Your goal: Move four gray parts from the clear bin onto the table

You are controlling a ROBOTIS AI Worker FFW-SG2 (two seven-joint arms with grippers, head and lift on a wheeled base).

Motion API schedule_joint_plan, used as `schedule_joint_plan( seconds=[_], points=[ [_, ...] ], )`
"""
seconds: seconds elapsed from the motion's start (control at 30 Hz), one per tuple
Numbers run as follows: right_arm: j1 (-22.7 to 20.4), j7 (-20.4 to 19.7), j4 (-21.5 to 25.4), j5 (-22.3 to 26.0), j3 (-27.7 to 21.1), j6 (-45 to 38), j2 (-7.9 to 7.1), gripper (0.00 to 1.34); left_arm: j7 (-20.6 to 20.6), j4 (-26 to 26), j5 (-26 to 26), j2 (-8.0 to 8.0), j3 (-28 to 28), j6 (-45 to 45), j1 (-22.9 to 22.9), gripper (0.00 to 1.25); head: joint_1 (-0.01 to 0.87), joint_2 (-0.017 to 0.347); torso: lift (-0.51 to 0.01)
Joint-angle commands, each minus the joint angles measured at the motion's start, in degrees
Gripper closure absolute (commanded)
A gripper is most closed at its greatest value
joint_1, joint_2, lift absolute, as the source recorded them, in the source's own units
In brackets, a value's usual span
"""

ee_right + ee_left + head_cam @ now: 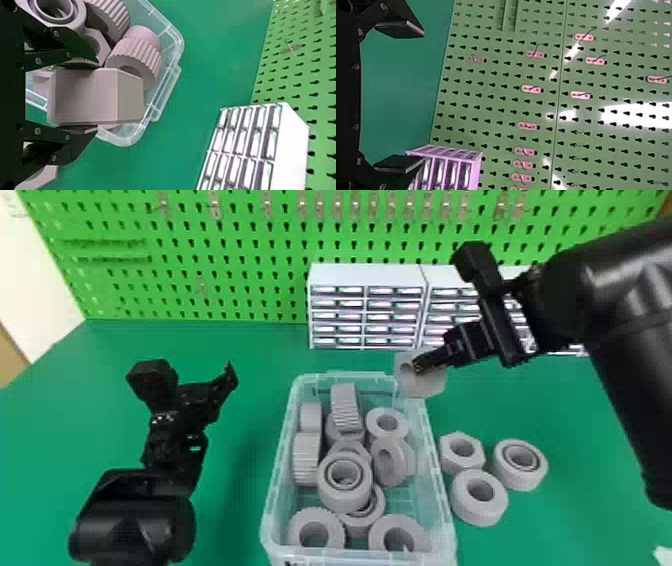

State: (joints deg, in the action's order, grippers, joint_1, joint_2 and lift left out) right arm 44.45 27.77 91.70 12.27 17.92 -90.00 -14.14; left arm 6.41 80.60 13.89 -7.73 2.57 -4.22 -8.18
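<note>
My right gripper is over the far right corner of the clear bin, shut on a gray hexagonal nut. In the right wrist view, the right gripper pinches that nut between both fingers. Several gray rings, nuts and gears, such as a bearing ring, lie in the bin. On the table right of it rest a hex nut, a plain ring and a bearing ring. Left of the bin, my left gripper is parked; in its wrist view the left gripper stands open, holding nothing.
White drawer cabinets stand behind the bin, before a green pegboard. Green table surface lies between the left arm and the cabinets. A small white object is at the near right corner.
</note>
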Motion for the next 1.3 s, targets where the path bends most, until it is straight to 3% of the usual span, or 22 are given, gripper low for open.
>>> schedule_joint_plan(
  seconds=[0.0, 0.77, 1.0, 1.27],
  points=[
    [-1.0, 0.0, 0.9, -0.9, -2.0, -0.1, -0.62, 0.99, 0.0, 0.0, 0.0, 0.0, 0.1, 0.0, 0.1, 0.16, 0.693, 0.072, -0.052],
    [-9.2, 0.0, 4.4, -5.4, -13.3, -0.1, -4.49, 0.99, 0.0, 0.0, 0.0, 0.0, -0.1, 0.0, 0.2, 0.16, 0.693, 0.072, -0.052],
    [-11.5, 0.0, 4.4, -5.9, -17.1, -0.1, -4.76, 0.99, 0.0, 0.0, 0.0, 0.09, 0.1, 0.0, 0.2, 0.16, 0.693, 0.072, -0.052],
    [-13.6, 0.0, 2.3, -1.3, -21.0, -0.1, -5.55, 0.99, 0.3, 0.0, 0.1, 0.09, 0.4, 0.0, -0.1, 0.16, 0.693, 0.072, -0.052]
  ],
)
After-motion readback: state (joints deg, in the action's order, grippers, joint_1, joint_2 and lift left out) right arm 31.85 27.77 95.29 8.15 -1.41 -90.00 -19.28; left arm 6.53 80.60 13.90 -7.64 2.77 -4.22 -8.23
